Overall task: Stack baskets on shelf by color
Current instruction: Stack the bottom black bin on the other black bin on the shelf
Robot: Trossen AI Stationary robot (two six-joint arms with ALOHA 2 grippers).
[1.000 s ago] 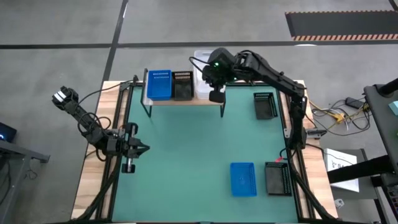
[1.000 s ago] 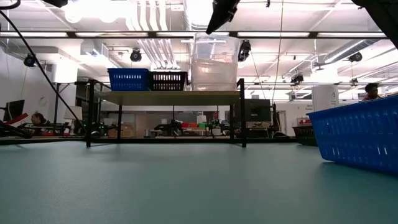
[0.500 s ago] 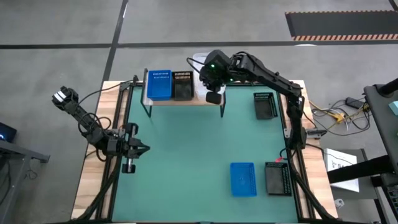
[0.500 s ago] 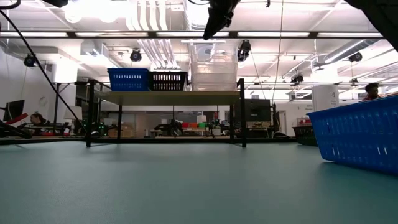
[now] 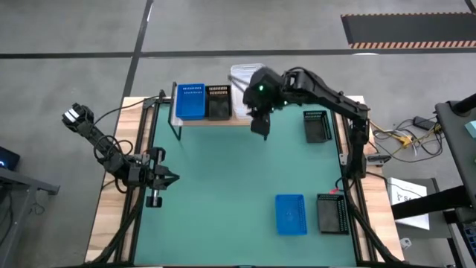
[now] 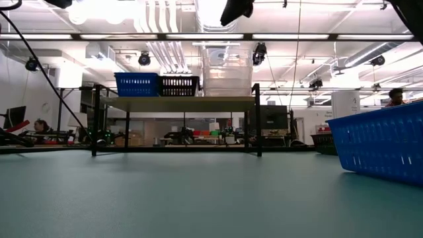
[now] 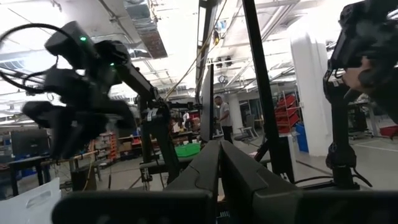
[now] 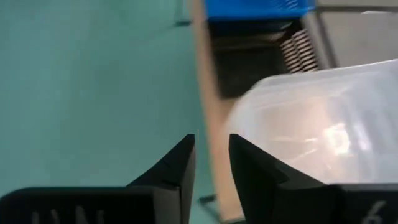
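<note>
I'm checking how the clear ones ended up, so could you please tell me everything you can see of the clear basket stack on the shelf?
The clear basket stack is see-through plastic with rounded rims, nested layers faintly visible; how many is unclear. It stands upright at the right end of the shelf, beside the black basket, taller than it and the blue basket. From above it overhangs the shelf's back edge. The right gripper has its fingers parted, off the stack; nothing else touches it.

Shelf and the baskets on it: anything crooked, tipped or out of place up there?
Nothing stands out. On the shelf the blue basket, black basket and clear stack sit level, side by side. The right gripper hangs open at the shelf's front edge, holding nothing.
</note>
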